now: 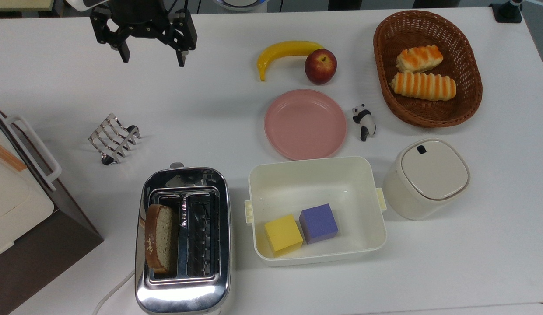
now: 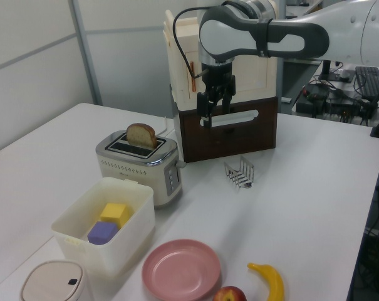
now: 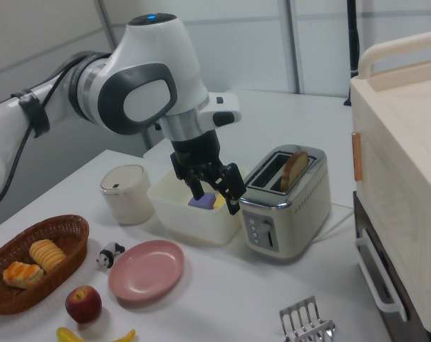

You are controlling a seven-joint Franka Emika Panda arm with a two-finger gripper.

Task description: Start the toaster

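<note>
Toaster [image 1: 183, 240] stood at 7 o'clock on the table [image 1: 218, 113] in the top view, chrome, with a slice of bread [image 1: 159, 238] upright in the slot toward the top view's left. Lever [image 1: 176, 165] at the 12 o'clock end, facing the gripper. White cord [image 1: 111, 291] trailed off at its 7 o'clock corner. Gripper [image 1: 152, 57] hung at about 12 o'clock from the toaster, well apart from it and above the table, fingers spread wide and holding nothing. Toast rack [image 1: 113, 139] lay between the two, a little toward 10 o'clock of the toaster. White tub [image 1: 315, 175] sat just beside the toaster at 3 o'clock, holding a yellow block [image 1: 283, 234] and a purple block [image 1: 318, 223] side by side. Pink plate [image 1: 305, 124] lay at 12 o'clock of the tub. Boxy white-and-brown appliance [image 1: 17, 205] stood at 9 o'clock of the toaster.
</note>
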